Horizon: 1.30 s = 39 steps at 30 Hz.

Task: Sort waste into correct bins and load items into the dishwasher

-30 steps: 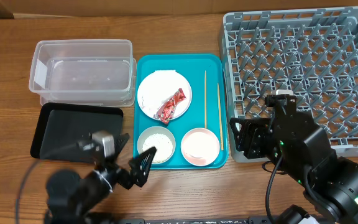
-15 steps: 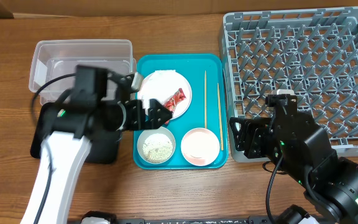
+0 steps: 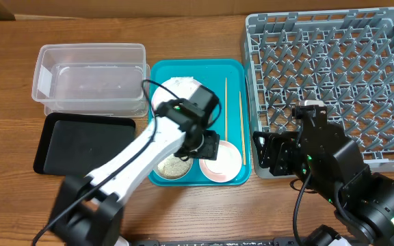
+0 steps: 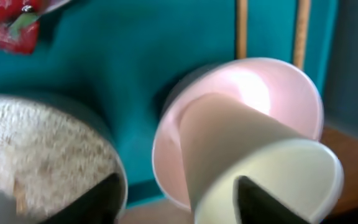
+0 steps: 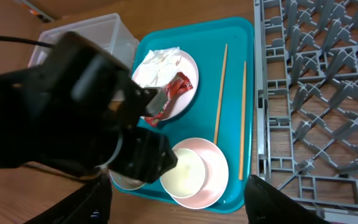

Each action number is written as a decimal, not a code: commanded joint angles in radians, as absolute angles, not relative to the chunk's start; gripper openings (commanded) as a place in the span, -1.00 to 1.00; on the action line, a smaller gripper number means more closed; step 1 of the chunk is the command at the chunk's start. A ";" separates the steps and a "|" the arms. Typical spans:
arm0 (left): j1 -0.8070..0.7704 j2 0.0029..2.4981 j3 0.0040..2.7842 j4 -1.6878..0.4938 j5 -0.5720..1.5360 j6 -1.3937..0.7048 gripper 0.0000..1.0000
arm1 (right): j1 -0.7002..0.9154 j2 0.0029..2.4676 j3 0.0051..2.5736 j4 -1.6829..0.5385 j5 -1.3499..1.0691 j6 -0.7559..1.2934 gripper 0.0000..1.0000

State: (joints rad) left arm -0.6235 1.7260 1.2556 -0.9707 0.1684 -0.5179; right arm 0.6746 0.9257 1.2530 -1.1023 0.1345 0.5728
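The right gripper (image 5: 179,208) is held nearest, off the front right corner of the teal tray (image 3: 234,72). Its fingers (image 5: 89,205) are seen spread apart with nothing between them. The left gripper (image 4: 179,202) is poised over the tray's front right part. Its fingers (image 4: 101,199) are also parted, one outside the white cup (image 4: 253,162) and the other over its open mouth; contact with it cannot be made out.

One cup is counted. It is set inside the one pink bowl (image 4: 278,81) with its mouth turned upward and its long axis about vertical. One metal bowl (image 4: 79,109), filled with rice (image 4: 36,149), is placed just left of the pink bowl.

Farther back on the tray, one plate (image 5: 190,74) is laid, with one crumpled napkin (image 5: 157,65) and one red wrapper (image 5: 169,93) on it. Two chopsticks (image 3: 226,109) are laid parallel along the tray's right side, pointing front to back.

Left of the tray, one black tray (image 3: 81,143) is set in front of one clear tub (image 3: 91,78). The grey rack (image 3: 334,75) is placed to the tray's right. Everything is borne by a wooden table (image 3: 183,34).
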 commanded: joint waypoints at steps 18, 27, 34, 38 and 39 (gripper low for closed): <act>-0.236 1.554 1.285 -0.966 0.986 -0.298 -0.92 | 0.677 0.937 1.272 -1.103 0.140 0.576 0.54; -0.094 1.549 1.285 -1.074 1.528 -0.082 -0.92 | 0.677 1.041 1.272 -0.891 -0.229 0.381 0.58; -0.106 1.549 1.285 -1.179 1.582 0.001 -0.92 | 0.677 1.106 1.272 -0.773 -0.289 0.285 0.90; -0.106 1.549 1.285 -1.228 1.582 0.038 -0.92 | 0.677 1.108 1.272 -0.719 -0.355 0.250 0.98; -0.106 1.549 1.285 -1.235 1.582 0.047 -0.92 | 0.677 1.108 1.272 -0.709 -0.386 0.228 0.96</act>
State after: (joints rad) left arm -0.0986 1.5616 1.2705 -1.2213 1.5269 -0.0242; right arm 0.6758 1.1137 1.2545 -0.7300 -0.2924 0.3023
